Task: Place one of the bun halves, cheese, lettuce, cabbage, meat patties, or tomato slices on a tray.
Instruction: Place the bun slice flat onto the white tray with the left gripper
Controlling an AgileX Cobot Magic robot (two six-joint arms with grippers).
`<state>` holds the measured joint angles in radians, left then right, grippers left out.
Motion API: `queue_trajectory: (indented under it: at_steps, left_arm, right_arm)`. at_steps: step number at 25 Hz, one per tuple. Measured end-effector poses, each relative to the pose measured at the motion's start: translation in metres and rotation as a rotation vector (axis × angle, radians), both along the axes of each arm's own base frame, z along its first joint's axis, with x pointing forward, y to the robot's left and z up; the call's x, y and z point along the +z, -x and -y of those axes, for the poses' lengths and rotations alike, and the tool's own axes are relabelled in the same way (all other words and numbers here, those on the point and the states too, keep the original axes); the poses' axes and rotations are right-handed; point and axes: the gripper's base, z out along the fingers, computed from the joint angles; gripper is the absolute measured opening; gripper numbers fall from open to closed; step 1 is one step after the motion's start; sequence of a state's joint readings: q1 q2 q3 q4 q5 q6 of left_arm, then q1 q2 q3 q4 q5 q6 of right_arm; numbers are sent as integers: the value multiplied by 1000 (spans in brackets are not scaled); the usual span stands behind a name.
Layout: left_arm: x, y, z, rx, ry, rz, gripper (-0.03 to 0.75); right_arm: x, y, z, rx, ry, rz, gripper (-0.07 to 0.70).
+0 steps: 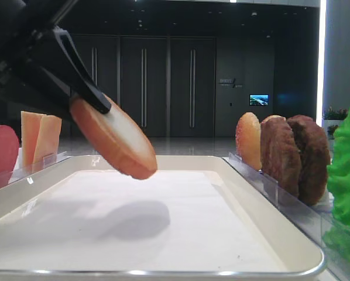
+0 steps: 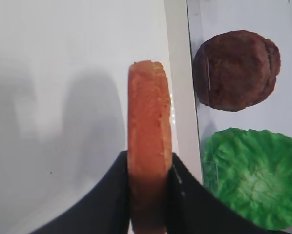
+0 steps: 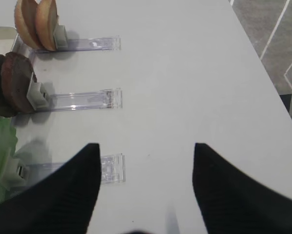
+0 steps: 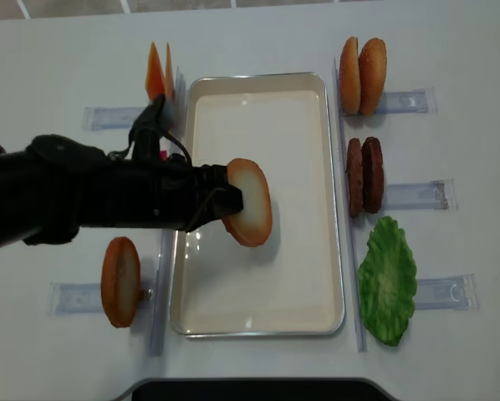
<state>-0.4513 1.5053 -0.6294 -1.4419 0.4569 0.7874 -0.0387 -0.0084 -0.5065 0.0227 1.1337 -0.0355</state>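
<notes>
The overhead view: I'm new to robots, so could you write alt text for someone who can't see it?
A black robot arm's left gripper holds a bun half above the middle of a cream-white tray. To the tray's right stand speckled discs, meat patties and lettuce; to its left, cheese and another bun half.

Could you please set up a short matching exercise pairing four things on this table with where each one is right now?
Things:
1. bun half
2. meat patties
3. lettuce leaf
4. cheese slices

Places:
A. standing in a clear holder to the left of the tray, at its far corner
B. gripped in the left claw, above the tray
C. right of the tray, at its near end
D. standing on edge in a clear holder right of the tray, beside its middle

Pairs: 1-B, 2-D, 3-C, 4-A
</notes>
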Motion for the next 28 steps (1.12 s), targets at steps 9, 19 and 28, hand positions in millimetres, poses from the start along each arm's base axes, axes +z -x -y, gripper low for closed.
queue_trajectory:
  at_steps: [9, 19, 28]
  left_arm:
    - [-37, -7, 13, -59, 55, -95, 139]
    - [-42, -7, 13, -61, 53, -105, 139]
    - [-42, -7, 13, -60, 53, -106, 351]
  right_arm:
    - [0, 0, 0, 0, 0, 0, 399]
    - [0, 0, 0, 10, 0, 0, 399]
    - [0, 0, 0, 12, 0, 0, 399]
